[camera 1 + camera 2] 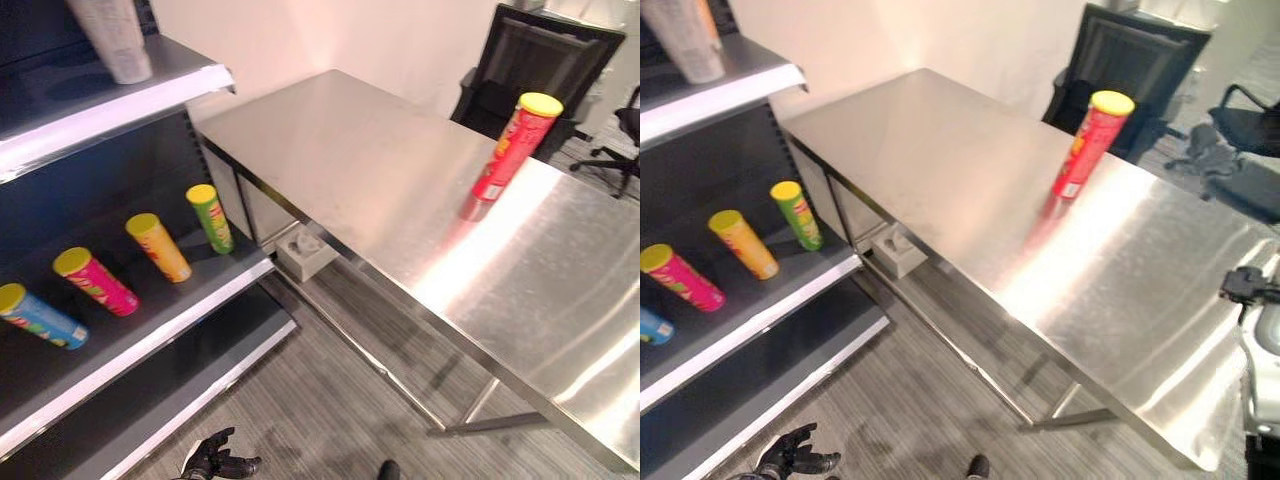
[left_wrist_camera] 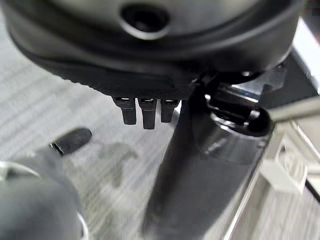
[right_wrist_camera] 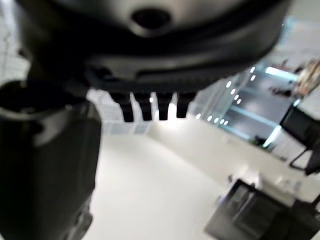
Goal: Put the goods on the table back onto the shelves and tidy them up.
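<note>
Left hand [image 1: 215, 458] hangs released, fingers spread, over grey floor [image 1: 330, 400]; red can [image 1: 512, 146] stands on steel table [image 1: 400, 190].

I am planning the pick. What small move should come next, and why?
Probably raise the right hand toward the red can: it stands alone on the table, while four cans already sit on the shelf. Both hands hold nothing; the left hand hangs low.

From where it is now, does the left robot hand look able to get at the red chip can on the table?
Probably not yet: the left robot hand hangs low by the floor, open, while the red chip can stands far across the steel table.
</note>
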You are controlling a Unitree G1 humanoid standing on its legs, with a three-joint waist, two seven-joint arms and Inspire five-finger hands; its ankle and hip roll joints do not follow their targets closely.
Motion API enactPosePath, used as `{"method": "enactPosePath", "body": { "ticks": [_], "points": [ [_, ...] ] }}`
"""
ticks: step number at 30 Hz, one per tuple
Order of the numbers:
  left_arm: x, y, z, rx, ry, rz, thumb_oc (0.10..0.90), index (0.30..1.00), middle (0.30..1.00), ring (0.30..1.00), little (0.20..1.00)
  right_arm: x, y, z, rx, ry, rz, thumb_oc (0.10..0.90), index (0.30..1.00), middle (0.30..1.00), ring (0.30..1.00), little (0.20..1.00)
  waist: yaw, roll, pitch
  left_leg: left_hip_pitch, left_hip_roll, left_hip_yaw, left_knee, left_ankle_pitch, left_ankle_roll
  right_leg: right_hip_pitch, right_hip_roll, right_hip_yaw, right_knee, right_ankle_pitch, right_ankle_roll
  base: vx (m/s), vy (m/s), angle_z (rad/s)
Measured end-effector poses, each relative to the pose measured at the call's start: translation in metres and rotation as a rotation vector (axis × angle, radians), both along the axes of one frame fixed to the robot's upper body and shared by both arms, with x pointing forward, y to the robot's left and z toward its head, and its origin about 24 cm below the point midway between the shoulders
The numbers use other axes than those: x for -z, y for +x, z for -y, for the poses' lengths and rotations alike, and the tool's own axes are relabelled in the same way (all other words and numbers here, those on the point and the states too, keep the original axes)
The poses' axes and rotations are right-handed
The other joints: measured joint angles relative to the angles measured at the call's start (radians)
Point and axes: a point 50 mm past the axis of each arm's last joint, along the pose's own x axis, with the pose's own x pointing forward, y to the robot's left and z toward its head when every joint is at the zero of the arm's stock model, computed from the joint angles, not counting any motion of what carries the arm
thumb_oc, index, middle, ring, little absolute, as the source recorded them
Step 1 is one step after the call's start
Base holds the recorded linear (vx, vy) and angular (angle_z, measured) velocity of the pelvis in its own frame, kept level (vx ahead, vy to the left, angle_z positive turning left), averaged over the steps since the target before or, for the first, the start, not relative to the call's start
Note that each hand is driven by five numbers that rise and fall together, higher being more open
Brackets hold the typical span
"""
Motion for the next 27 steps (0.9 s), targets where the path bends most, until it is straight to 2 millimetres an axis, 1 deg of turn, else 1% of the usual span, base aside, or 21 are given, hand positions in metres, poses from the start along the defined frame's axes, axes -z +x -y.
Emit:
{"method": "enactPosePath", "body": {
  "ticks": [3,5,7,8,9,10,11,12,14,15,16,17,18,19,20,21,22,23,24,26,27],
  "points": [
    [-0.004,0.006,-0.008,0.009,0.023,0.013,0.8,0.9,0.9,0.9,0.9,0.0,0.001,-0.001,-0.053,0.032,0.013,0.8,0.9,0.9,0.9,0.9,0.001,-0.003,-0.005,-0.004,0.046,-0.001,0.044,0.003,0.0,0.001,0.04,0.016,0.001,-0.01,-0.009,0.03,-0.307,-0.17],
    [-0.007,0.01,-0.015,0.014,0.044,0.015,0.8,0.9,0.9,0.9,0.9,0.006,0.003,-0.004,-0.096,0.069,0.01,0.8,0.9,0.9,0.9,0.9,0.013,-0.018,-0.005,-0.049,0.094,-0.047,0.141,0.024,-0.026,-0.001,0.065,0.029,0.003,-0.032,-0.032,0.04,-0.236,-0.18],
    [-0.006,0.008,-0.017,0.011,0.047,0.007,0.8,0.9,0.9,0.9,0.9,0.007,0.006,-0.007,-0.113,0.07,0.002,0.8,0.9,0.9,0.9,0.9,0.033,-0.018,-0.002,-0.074,0.134,-0.148,0.23,0.069,-0.081,0.006,0.096,0.054,0.007,-0.046,-0.065,-0.04,-0.17,-0.43],
    [-0.007,0.004,-0.022,0.008,0.058,0.001,0.8,0.9,0.9,0.9,0.9,0.008,0.011,-0.013,-0.147,0.068,-0.007,0.8,0.9,0.9,0.9,0.9,0.059,-0.041,0.012,-0.158,0.142,-0.303,0.386,0.133,-0.088,0.0,0.101,0.083,0.026,-0.054,-0.123,0.1,-0.121,-0.52],
    [-0.007,0.0,-0.023,0.002,0.06,-0.007,0.8,0.9,0.9,0.9,0.9,0.006,0.015,-0.017,-0.171,0.06,-0.011,0.8,0.9,0.9,0.9,0.9,0.064,-0.075,0.03,-0.251,0.093,-0.419,0.492,0.11,-0.129,-0.001,0.088,0.109,0.02,-0.049,-0.138,0.1,-0.083,-0.41],
    [-0.007,0.002,-0.022,-0.019,0.04,0.008,0.8,0.9,0.9,0.9,0.9,0.005,0.015,-0.018,-0.175,0.056,-0.008,0.8,0.9,0.9,0.9,0.9,0.063,-0.091,0.039,-0.296,0.02,-0.49,0.521,0.002,-0.102,-0.008,0.065,0.118,0.016,-0.046,-0.142,0.13,-0.048,-0.16],
    [-0.008,0.008,-0.018,-0.022,0.022,0.036,0.8,0.9,0.9,0.9,0.9,0.004,0.015,-0.017,-0.175,0.058,-0.005,0.8,0.9,0.9,0.9,0.9,0.071,-0.102,0.046,-0.303,-0.063,-0.54,0.457,-0.084,-0.075,-0.025,0.044,0.142,0.014,-0.045,-0.141,0.11,0.051,-0.39],
    [-0.009,0.015,-0.011,-0.009,0.005,0.054,0.8,0.9,0.9,0.9,0.9,0.002,0.015,-0.016,-0.18,0.059,-0.004,0.8,0.9,0.9,0.9,0.9,0.094,-0.099,0.047,-0.288,-0.124,-0.543,0.337,-0.101,-0.055,-0.04,0.039,0.164,0.006,-0.043,-0.146,0.12,0.05,-0.57],
    [-0.007,0.022,-0.003,0.019,-0.006,0.054,0.8,0.9,0.9,0.9,0.9,0.0,0.016,-0.017,-0.189,0.07,0.013,0.8,0.9,0.9,0.9,0.9,0.105,-0.074,0.061,-0.307,-0.174,-0.481,0.218,-0.1,-0.044,-0.04,0.048,0.158,-0.005,-0.038,-0.155,0.12,0.046,-0.45],
    [-0.005,0.027,0.005,0.049,-0.026,0.048,0.8,0.9,0.9,0.9,0.9,0.003,0.017,-0.018,-0.191,0.076,0.006,0.8,0.9,0.9,0.9,0.9,0.111,-0.042,0.068,-0.314,-0.231,-0.458,0.144,-0.111,-0.027,-0.049,0.054,0.152,-0.001,-0.037,-0.157,0.16,0.045,-0.41],
    [-0.004,0.026,0.007,0.054,-0.031,0.044,0.8,0.9,0.9,0.9,0.9,0.005,0.018,-0.019,-0.198,0.076,-0.002,0.8,0.9,0.9,0.9,0.9,0.111,-0.028,0.065,-0.319,-0.265,-0.473,0.117,-0.121,-0.025,-0.052,0.054,0.173,-0.005,-0.038,-0.155,0.17,0.069,-0.62],
    [-0.002,0.024,0.01,0.053,-0.037,0.037,0.8,0.9,0.9,0.9,0.9,0.004,0.019,-0.021,-0.204,0.072,-0.006,0.8,0.9,0.9,0.9,0.9,0.111,-0.009,0.06,-0.305,-0.287,-0.493,0.088,-0.148,-0.025,-0.062,0.059,0.202,-0.005,-0.052,-0.135,0.08,0.054,-0.7],
    [0.001,0.02,0.015,0.05,-0.052,0.027,0.8,0.9,0.9,0.9,0.9,-0.001,0.02,-0.021,-0.206,0.048,-0.004,0.8,0.9,0.9,0.9,0.9,0.122,0.046,0.057,-0.293,-0.27,-0.506,0.06,-0.222,-0.019,-0.067,0.103,0.222,0.007,-0.063,-0.122,0.17,0.133,-0.79],
    [0.001,0.02,0.014,0.042,-0.049,0.027,0.8,0.9,0.9,0.9,0.9,-0.002,0.02,-0.022,-0.208,0.055,0.008,0.8,0.9,0.9,0.9,0.9,0.133,0.072,0.069,-0.279,-0.254,-0.501,0.039,-0.154,0.007,-0.079,0.115,0.222,0.042,-0.063,-0.116,0.19,0.146,-0.67],
    [-0.004,0.022,0.001,0.028,-0.011,0.04,0.8,0.9,0.9,0.9,0.9,0.003,0.023,-0.024,-0.214,0.075,-0.004,0.8,0.9,0.9,0.9,0.9,0.112,0.041,0.09,-0.254,-0.264,-0.477,0.03,-0.145,-0.011,-0.084,0.089,0.224,0.086,-0.098,-0.103,0.24,0.192,-0.28],
    [-0.005,0.023,-0.003,0.023,0.003,0.039,0.8,0.9,0.9,0.9,0.9,0.003,0.024,-0.025,-0.219,0.078,-0.001,0.8,0.9,0.9,0.9,0.9,0.102,0.013,0.104,-0.245,-0.285,-0.469,0.053,-0.126,0.026,-0.073,0.06,0.223,0.073,-0.088,-0.105,0.16,0.142,-0.21],
    [-0.004,0.021,-0.003,0.02,0.005,0.033,0.8,0.9,0.9,0.9,0.9,0.001,0.025,-0.026,-0.224,0.075,0.006,0.8,0.9,0.9,0.9,0.9,0.11,0.004,0.104,-0.244,-0.29,-0.463,0.104,-0.127,0.034,-0.072,0.049,0.232,0.069,-0.091,-0.102,0.15,0.153,-0.38],
    [-0.002,0.016,-0.002,0.02,-0.001,0.021,0.8,0.9,0.9,0.9,0.9,-0.004,0.026,-0.028,-0.232,0.064,0.018,0.8,0.9,0.9,0.9,0.9,0.114,0.021,0.093,-0.225,-0.279,-0.464,0.123,-0.144,0.043,-0.059,0.056,0.247,0.049,-0.094,-0.093,0.13,0.165,-0.6],
    [0.003,0.004,-0.002,0.002,-0.002,-0.015,0.8,0.9,0.9,0.9,0.9,-0.009,0.029,-0.031,-0.246,0.063,0.041,0.8,0.9,0.9,0.9,0.9,0.104,0.027,0.085,-0.175,-0.277,-0.447,0.054,-0.118,0.075,-0.028,0.056,0.268,0.008,-0.067,-0.056,0.15,0.184,-0.61],
    [0.003,-0.001,-0.004,-0.008,0.002,-0.026,0.8,0.9,0.9,0.9,0.9,-0.011,0.031,-0.034,-0.258,0.058,0.05,0.8,0.9,0.9,0.9,0.9,0.105,0.014,0.083,-0.132,-0.291,-0.415,0.015,-0.066,0.112,-0.017,0.044,0.284,0.003,-0.043,-0.042,0.11,0.145,-0.38],
    [0.004,-0.003,-0.005,-0.01,0.002,-0.035,0.8,0.9,0.9,0.9,0.9,-0.01,0.031,-0.034,-0.26,0.061,0.045,0.8,0.9,0.9,0.9,0.9,0.106,0.004,0.078,-0.112,-0.299,-0.409,-0.005,-0.067,0.116,-0.01,0.037,0.293,0.003,-0.042,-0.037,0.12,0.144,-0.17]
  ]
}}
